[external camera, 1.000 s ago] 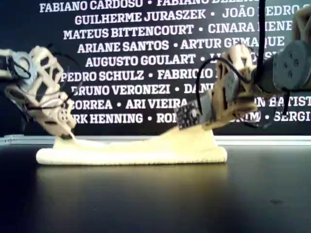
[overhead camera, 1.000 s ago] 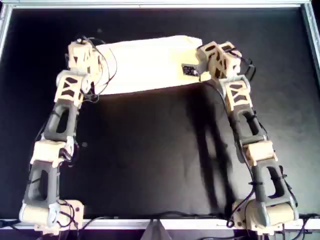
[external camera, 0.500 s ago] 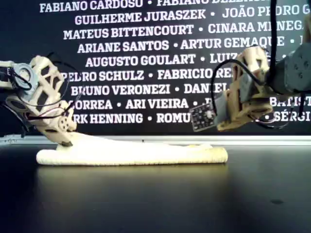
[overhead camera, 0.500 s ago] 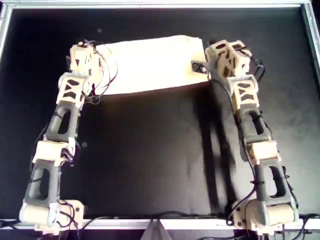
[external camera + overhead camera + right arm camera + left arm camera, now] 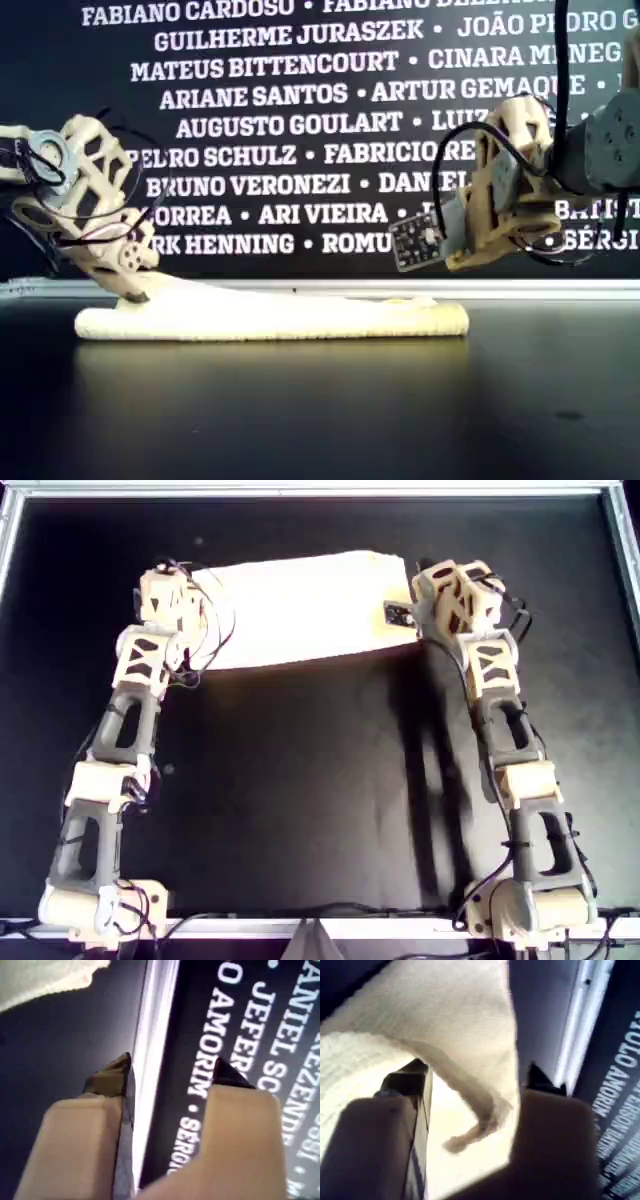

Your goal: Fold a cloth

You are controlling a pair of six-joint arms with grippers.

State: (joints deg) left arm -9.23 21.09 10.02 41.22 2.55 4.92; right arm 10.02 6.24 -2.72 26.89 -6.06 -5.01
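The cloth [image 5: 300, 605] is a pale cream sheet lying folded in a long flat band across the far part of the black table, also seen edge-on in the exterior view [image 5: 270, 318]. My first gripper [image 5: 197, 598] is down at the cloth's left end in the overhead view, low over it in the exterior view [image 5: 135, 292]. Its jaws [image 5: 477, 1077] stand apart with a cloth edge [image 5: 445, 1010] running between them. My second gripper [image 5: 413, 620] hangs open and empty above the cloth's other end [image 5: 450, 262]. Its wrist view [image 5: 172, 1067] shows only a cloth corner [image 5: 45, 980] far off.
The black table [image 5: 300, 780] has a metal frame along its far edge [image 5: 300, 490] and at the overhead view's right [image 5: 625, 580]. A dark banner with white names [image 5: 300, 100] stands behind the table.
The cloth end that hung lifted at my second gripper has dropped flat. That gripper has drawn away toward the exterior view's right. My first gripper has sunk slightly onto the cloth.
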